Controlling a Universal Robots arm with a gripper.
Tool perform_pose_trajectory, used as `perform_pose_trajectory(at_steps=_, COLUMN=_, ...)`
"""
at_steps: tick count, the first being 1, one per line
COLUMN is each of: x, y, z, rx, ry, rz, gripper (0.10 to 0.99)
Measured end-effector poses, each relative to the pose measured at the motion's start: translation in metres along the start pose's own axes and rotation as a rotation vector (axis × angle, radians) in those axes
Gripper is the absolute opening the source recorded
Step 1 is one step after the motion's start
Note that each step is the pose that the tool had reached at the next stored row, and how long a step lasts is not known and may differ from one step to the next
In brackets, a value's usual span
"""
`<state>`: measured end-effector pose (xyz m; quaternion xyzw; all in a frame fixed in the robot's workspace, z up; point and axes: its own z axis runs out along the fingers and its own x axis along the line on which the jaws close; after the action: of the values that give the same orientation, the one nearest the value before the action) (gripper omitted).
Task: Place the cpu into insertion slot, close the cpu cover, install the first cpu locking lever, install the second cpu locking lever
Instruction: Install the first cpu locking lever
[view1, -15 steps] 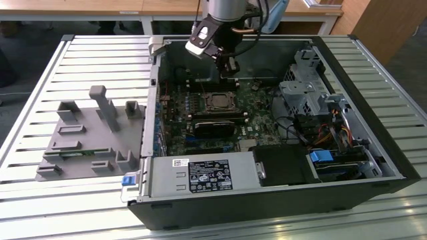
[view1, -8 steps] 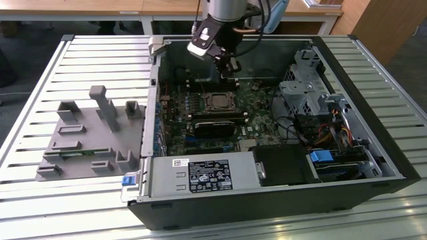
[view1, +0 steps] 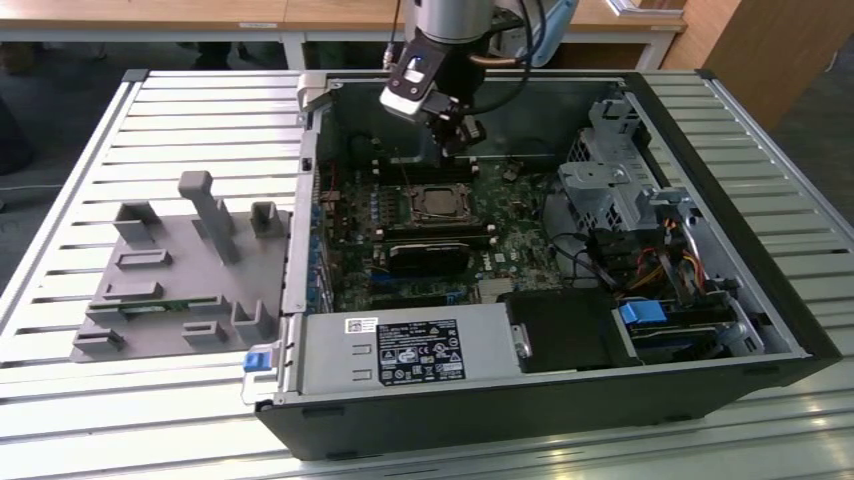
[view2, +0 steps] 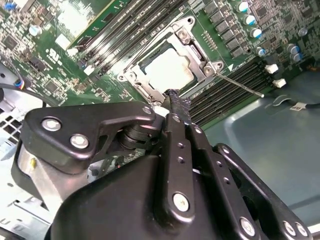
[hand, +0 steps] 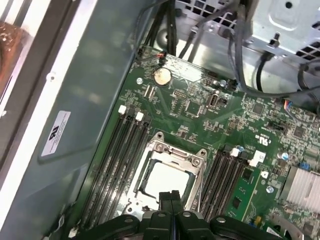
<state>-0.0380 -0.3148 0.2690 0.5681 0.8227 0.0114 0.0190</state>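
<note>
My fingers (view2: 174, 96) are pressed together, holding nothing, with their tips above the insertion slot (view1: 437, 203). The slot is on the motherboard (hand: 200, 107), inside the open computer case (view1: 534, 410) that lies on the slatted worktop (view1: 80, 150), nearer the case's wall opposite the power supply (view1: 400, 350). The cpu (view2: 167, 67) lies flat in the slot, its pale metal top showing through the cut-out of the cpu cover (view2: 197, 47), which appears to be folded down over it. By that reading the first two steps are done. One thin locking lever (view2: 242, 86) juts out from a corner of the socket and looks unlatched. I cannot tell the state of the other lever, so the lever steps seem to remain. A white label (hand: 54, 132) sits on the case wall and a black one on the power supply, but I cannot make out the print on either.
</note>
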Motion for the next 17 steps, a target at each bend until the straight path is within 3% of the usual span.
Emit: perform_pose_trajectory(at_steps=17, x=0.0, y=0.0, z=0.0, rx=-0.002, ry=0.0052, rz=-0.128, gripper=0.125)
